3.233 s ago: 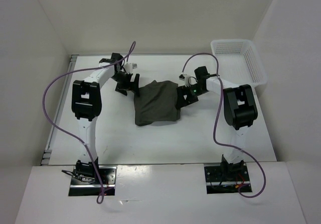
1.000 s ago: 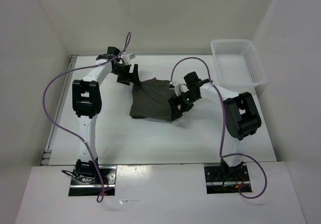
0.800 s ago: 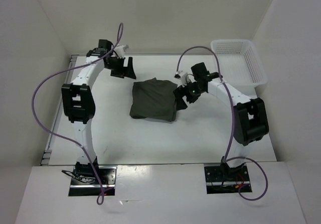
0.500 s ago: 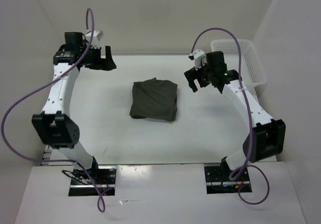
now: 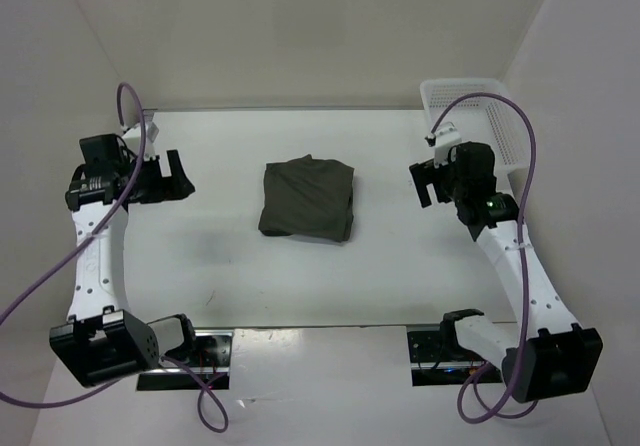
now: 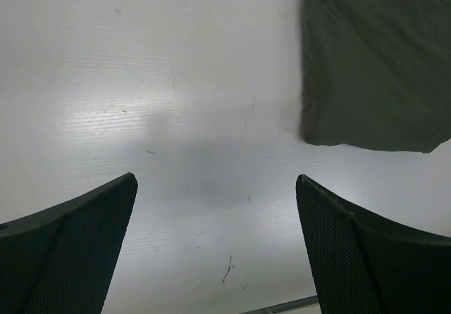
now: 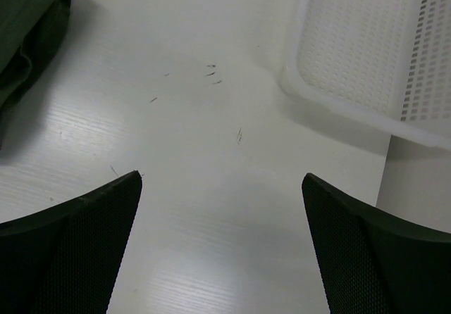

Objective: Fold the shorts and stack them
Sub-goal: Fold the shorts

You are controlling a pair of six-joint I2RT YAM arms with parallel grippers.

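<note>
The shorts [image 5: 307, 199] are lying folded into a compact, roughly square, dark olive bundle near the middle of the tabletop [image 5: 220, 256], and nothing is touching them. The left fingers [image 5: 176, 178] are hanging released, spread wide and holding nothing, over the left side of the tabletop and well apart from the bundle. In the left wrist view these fingers [image 6: 70, 258] are framing bare white surface marked with a few small scuffs, while the shorts [image 6: 373, 60] are filling the upper right corner, one folded edge running straight down the picture. The right fingers [image 5: 424, 184] are likewise standing released and empty over the right side, between the bundle and the basket [image 5: 470, 88], a white mesh one sitting in the far right corner of the tabletop. In the right wrist view these fingers [image 7: 70, 258] are framing scuffed tabletop, with a rumpled corner of the shorts [image 7: 28, 32] showing at the upper left and the basket [image 7: 352, 113] at the upper right. A purple cable [image 5: 60, 266] is looping along each arm.
</note>
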